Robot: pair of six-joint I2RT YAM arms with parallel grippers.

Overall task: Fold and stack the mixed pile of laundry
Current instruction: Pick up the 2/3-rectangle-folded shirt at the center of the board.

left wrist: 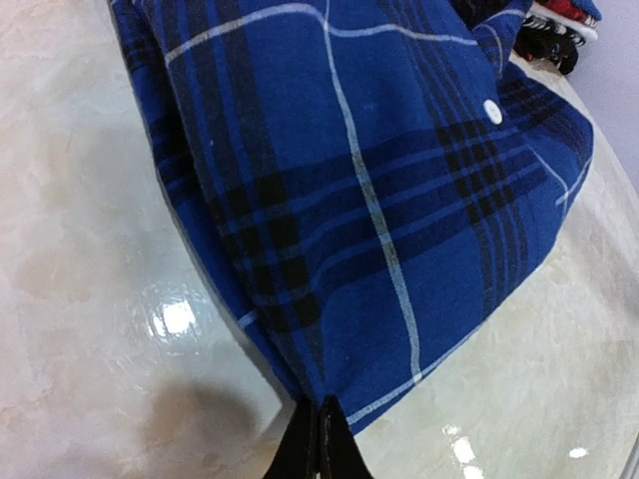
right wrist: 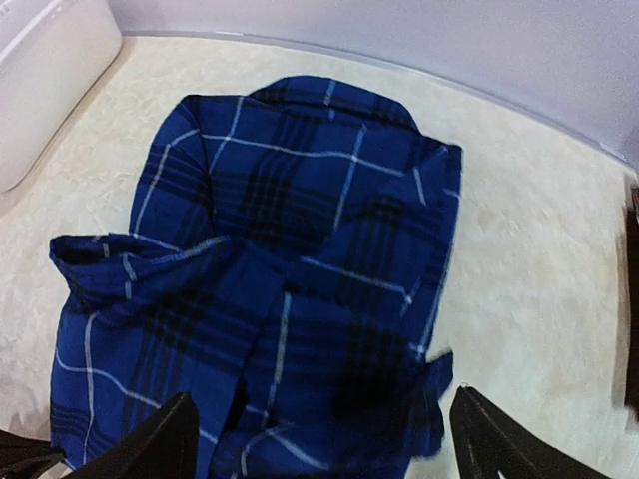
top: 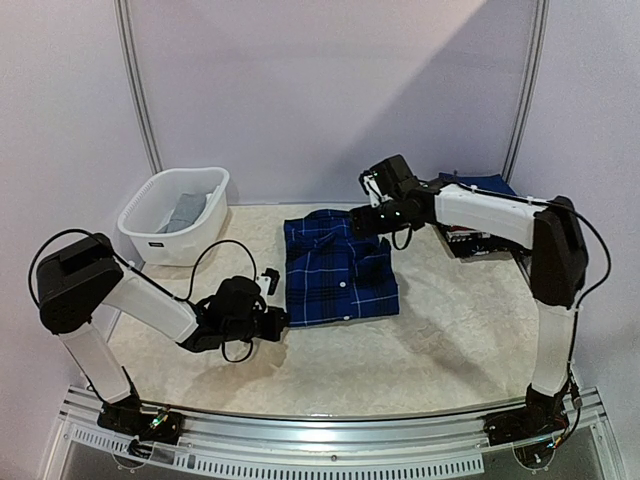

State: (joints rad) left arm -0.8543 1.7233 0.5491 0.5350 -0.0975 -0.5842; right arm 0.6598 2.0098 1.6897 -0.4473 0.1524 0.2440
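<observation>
A dark blue plaid shirt [top: 340, 268] of the laundry pile lies partly folded on the table's middle. My left gripper [top: 283, 318] is low at the shirt's near left corner. In the left wrist view the jaws [left wrist: 321, 439] are pressed together on that corner of the plaid shirt [left wrist: 379, 180]. My right gripper [top: 362, 222] hovers above the shirt's far right part. Its fingers [right wrist: 150, 449] stand wide apart over the plaid shirt [right wrist: 300, 279], with nothing between them. A grey garment [top: 185, 212] lies in the basket.
A white plastic basket [top: 150, 235] stands at the back left, its corner [right wrist: 40, 70] also showing in the right wrist view. Folded clothes [top: 470, 238] are stacked at the back right, partly behind my right arm.
</observation>
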